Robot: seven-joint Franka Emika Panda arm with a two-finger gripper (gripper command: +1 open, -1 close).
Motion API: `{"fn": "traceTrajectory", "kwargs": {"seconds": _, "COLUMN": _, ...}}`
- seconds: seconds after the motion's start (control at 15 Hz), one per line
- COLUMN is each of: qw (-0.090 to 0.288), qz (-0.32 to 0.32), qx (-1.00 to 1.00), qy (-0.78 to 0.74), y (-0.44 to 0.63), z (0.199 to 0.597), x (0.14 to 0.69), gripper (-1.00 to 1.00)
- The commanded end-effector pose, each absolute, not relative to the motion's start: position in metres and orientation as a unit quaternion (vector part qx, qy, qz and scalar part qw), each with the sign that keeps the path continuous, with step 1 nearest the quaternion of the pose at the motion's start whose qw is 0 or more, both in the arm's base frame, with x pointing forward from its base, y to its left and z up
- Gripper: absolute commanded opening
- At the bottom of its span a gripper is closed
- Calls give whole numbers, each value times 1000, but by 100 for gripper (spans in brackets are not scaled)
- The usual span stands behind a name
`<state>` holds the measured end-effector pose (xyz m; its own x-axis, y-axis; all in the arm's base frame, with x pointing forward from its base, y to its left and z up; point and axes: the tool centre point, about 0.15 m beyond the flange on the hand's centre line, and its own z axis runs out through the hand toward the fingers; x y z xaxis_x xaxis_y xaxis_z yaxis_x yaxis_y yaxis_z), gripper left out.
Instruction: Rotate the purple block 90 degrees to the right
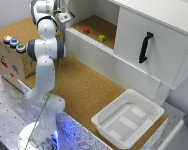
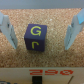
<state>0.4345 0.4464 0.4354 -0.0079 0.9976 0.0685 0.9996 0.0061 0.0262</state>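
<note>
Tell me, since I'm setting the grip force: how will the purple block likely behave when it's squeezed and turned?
The purple block looks like a solid cube with flat faces, so it is probably rigid and unlikely to roll. It sits flat on the cork surface, which probably limits sliding. The open gripper has a finger on either side, so flat side contact seems likely.

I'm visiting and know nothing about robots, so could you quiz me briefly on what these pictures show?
1. True or false: in the wrist view the gripper has closed on the purple block.
2. Which block lies further toward the exterior view's right: A) red block B) yellow block?
3. What colour is the handle on the white cabinet door?

Key: 1 false, the fingers stand apart on either side of it; 2 B; 3 black.
</note>
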Motion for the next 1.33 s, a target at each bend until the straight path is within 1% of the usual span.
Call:
{"fn": "traceTrajectory", "kwargs": {"seconds": 0.0, "qw": 15, "qz": 23, "qx": -717, "qy": -697, "y": 472, "z": 445, "x": 455, "gripper": 100}}
{"fn": "traceTrajectory", "kwargs": {"seconds": 0.07, "qw": 10, "qz": 22, "qx": -721, "qy": -693, "y": 472, "z": 445, "x": 457, "gripper": -100}}
{"fn": "traceTrajectory", "kwargs": {"seconds": 0.27, "qw": 7, "qz": 28, "qx": -727, "qy": -686, "y": 470, "z": 438, "x": 455, "gripper": -100}}
{"fn": "traceTrajectory", "kwargs": {"seconds": 0.47, "qw": 16, "qz": 26, "qx": -739, "qy": -673, "y": 474, "z": 429, "x": 454, "gripper": -100}}
{"fn": "traceTrajectory", "kwargs": {"seconds": 0.67, "qw": 18, "qz": 21, "qx": -741, "qy": -671, "y": 478, "z": 429, "x": 453, "gripper": -100}}
{"fn": "traceTrajectory", "kwargs": {"seconds": 0.87, "qw": 8, "qz": 26, "qx": -745, "qy": -667, "y": 470, "z": 432, "x": 450, "gripper": -100}}
{"fn": "traceTrajectory", "kwargs": {"seconds": 1.0, "qw": 22, "qz": 37, "qx": -763, "qy": -646, "y": 458, "z": 439, "x": 448, "gripper": -100}}
{"fn": "traceTrajectory", "kwargs": {"seconds": 1.07, "qw": 23, "qz": 38, "qx": -769, "qy": -638, "y": 455, "z": 443, "x": 447, "gripper": -100}}
{"fn": "traceTrajectory", "kwargs": {"seconds": 1.27, "qw": 58, "qz": 35, "qx": -818, "qy": -571, "y": 453, "z": 455, "x": 452, "gripper": -100}}
